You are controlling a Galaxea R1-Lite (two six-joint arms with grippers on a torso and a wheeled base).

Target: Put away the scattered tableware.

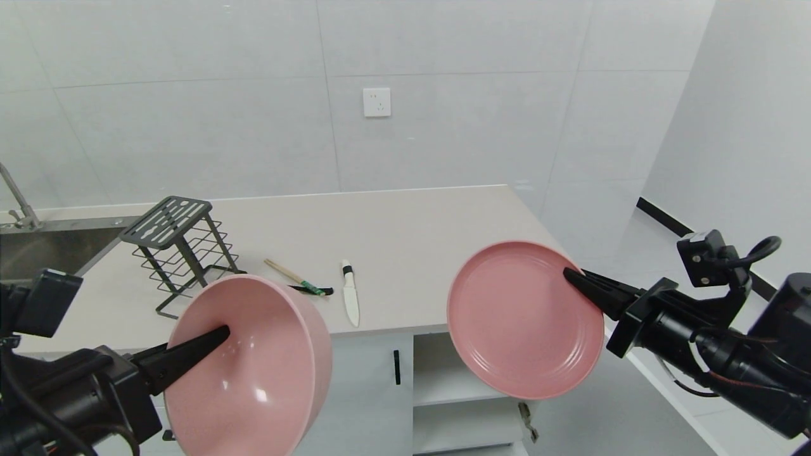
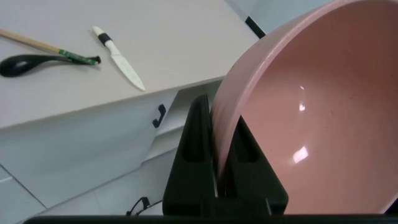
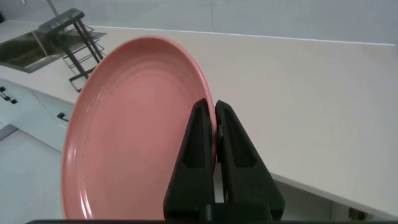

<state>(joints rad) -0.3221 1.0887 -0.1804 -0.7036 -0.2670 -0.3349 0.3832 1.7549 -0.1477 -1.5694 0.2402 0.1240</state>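
My left gripper (image 1: pixel 218 334) is shut on the rim of a pink bowl (image 1: pixel 253 367), held tilted in the air in front of the counter's near edge; the wrist view shows the rim (image 2: pixel 227 134) pinched between the fingers. To the right, my right gripper (image 1: pixel 570 275) is shut on the edge of a pink plate (image 1: pixel 523 320), held nearly upright off the counter's right corner; the plate (image 3: pixel 134 130) fills much of the right wrist view. On the counter lie a white knife (image 1: pixel 350 293), wooden chopsticks (image 1: pixel 293 277) and a black spoon (image 1: pixel 313 291).
A black wire rack (image 1: pixel 180 247) stands at the counter's left, beside a steel sink (image 1: pixel 51 247) with a tap (image 1: pixel 19 202). Below the counter (image 1: pixel 405 234) is a cabinet with an open shelf (image 1: pixel 450 373). The floor lies open to the right.
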